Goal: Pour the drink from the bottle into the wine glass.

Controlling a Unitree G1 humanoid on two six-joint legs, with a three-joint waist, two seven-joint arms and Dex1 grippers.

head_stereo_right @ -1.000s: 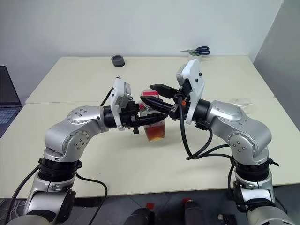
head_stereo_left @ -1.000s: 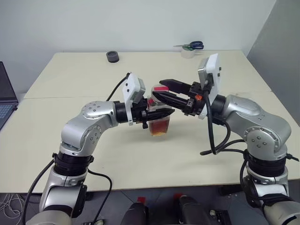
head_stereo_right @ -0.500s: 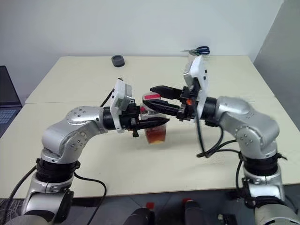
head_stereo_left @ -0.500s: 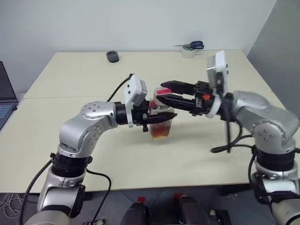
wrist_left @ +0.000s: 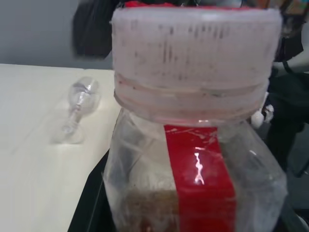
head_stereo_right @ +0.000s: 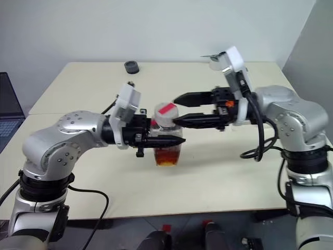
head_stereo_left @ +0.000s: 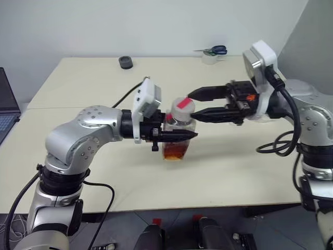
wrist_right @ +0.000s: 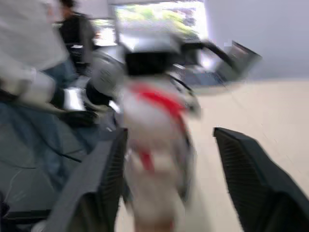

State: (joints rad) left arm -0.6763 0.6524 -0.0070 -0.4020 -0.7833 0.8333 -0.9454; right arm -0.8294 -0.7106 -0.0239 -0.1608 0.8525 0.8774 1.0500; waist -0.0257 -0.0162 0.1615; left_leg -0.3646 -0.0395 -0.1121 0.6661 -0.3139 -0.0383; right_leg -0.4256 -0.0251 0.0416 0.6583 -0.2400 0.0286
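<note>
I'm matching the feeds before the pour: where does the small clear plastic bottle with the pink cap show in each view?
Left eye view: small clear plastic bottle, centre, clamped by the left gripper.
Right eye view: centre, slightly left.
Left wrist view: close up, cap uppermost.
Right wrist view: blurred, between the right gripper's fingers, apart from them.
Shared landmark: the bottle's red label strip.

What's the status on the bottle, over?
Left gripper shut on the bottle, cap on. Right gripper open beside the cap, not gripping. Wine glass lying on its side on the table.
</note>
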